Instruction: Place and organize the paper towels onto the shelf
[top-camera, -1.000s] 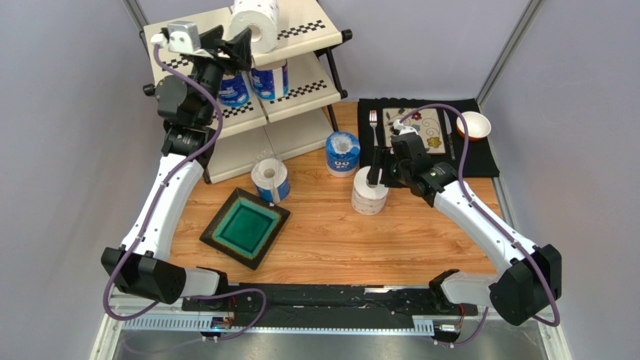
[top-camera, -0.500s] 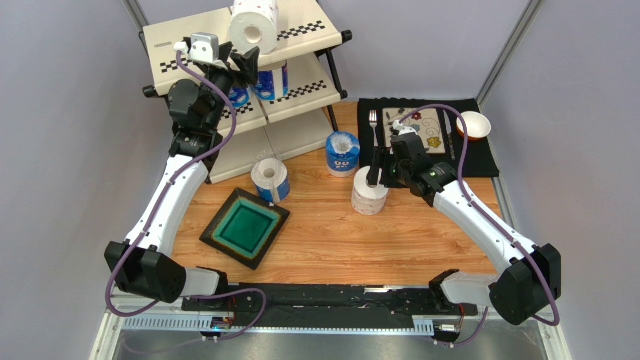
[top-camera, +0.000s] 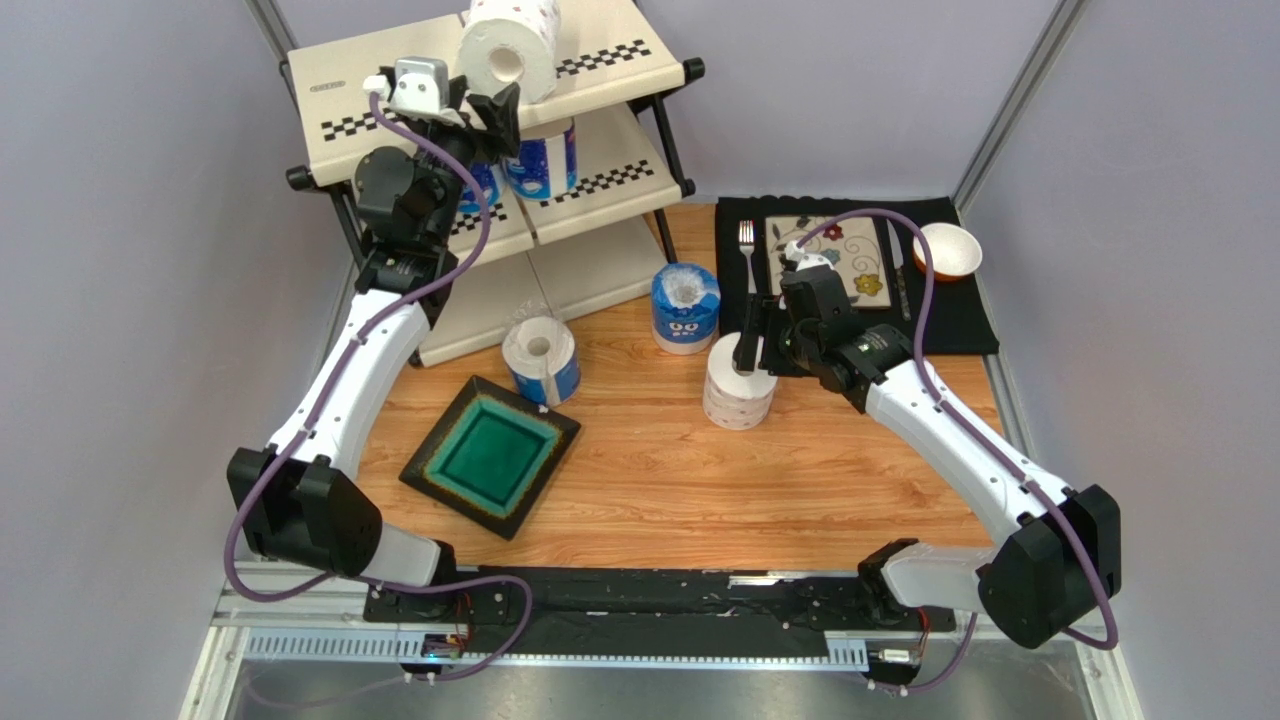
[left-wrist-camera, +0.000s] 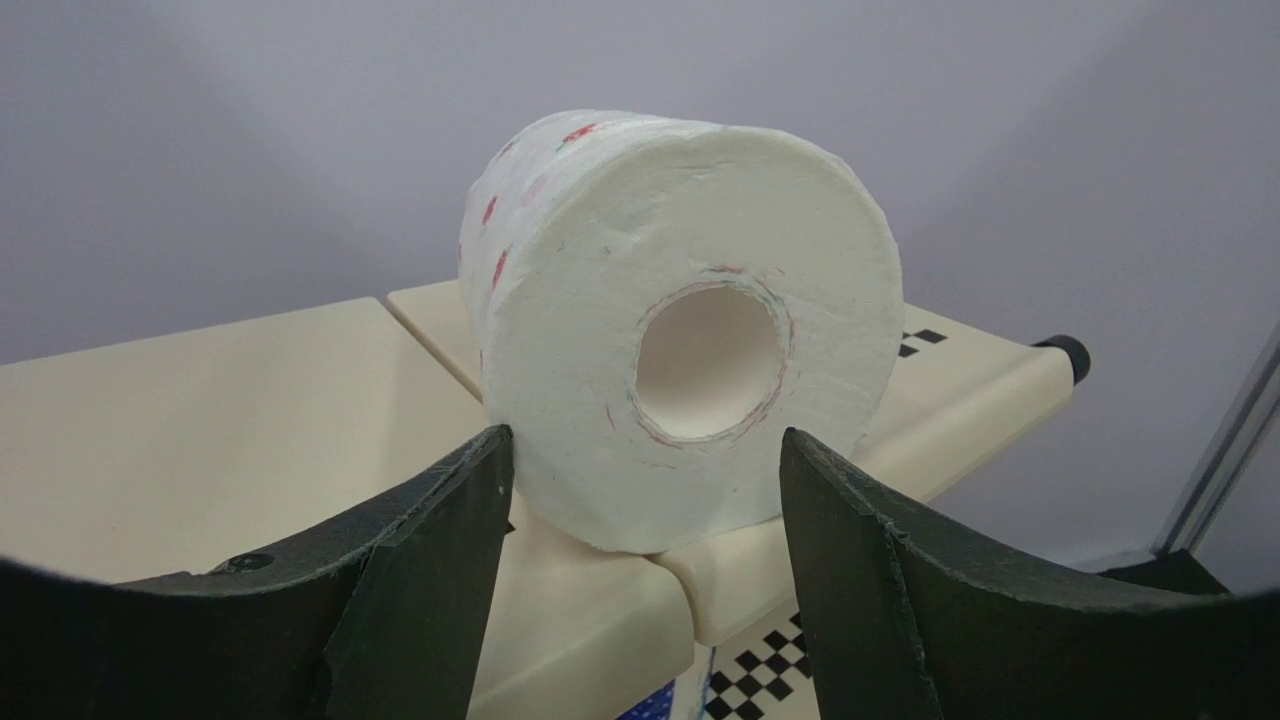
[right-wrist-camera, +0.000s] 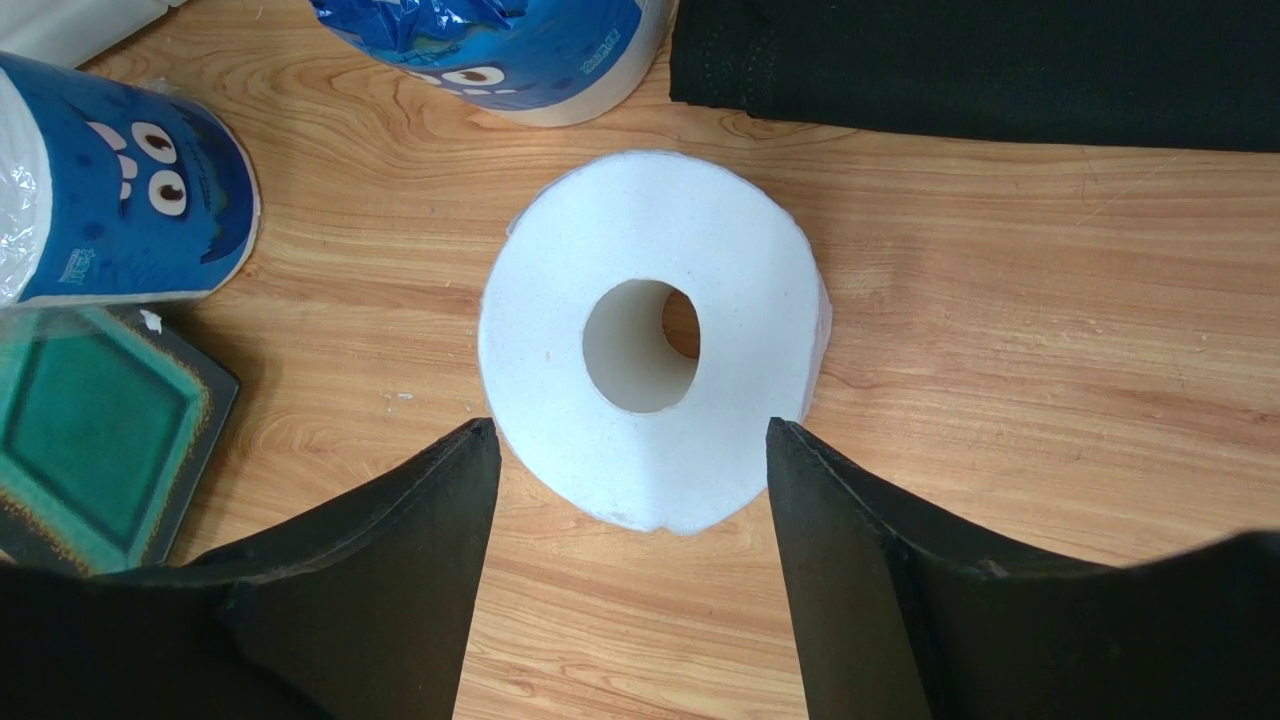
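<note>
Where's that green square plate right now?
In the top view, the green plate lies on the wooden table, left of centre, beside a blue-wrapped roll.

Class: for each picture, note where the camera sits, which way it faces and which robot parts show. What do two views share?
Top: above and behind the bases, looking down on table, shelf, left arm, right arm.
Left wrist: faces roughly level at the lying roll atop the shelf; left fingers frame it.
Right wrist: faces straight down at the standing roll; right fingers frame it.
Shared: top and right wrist both show the green plate.
</note>
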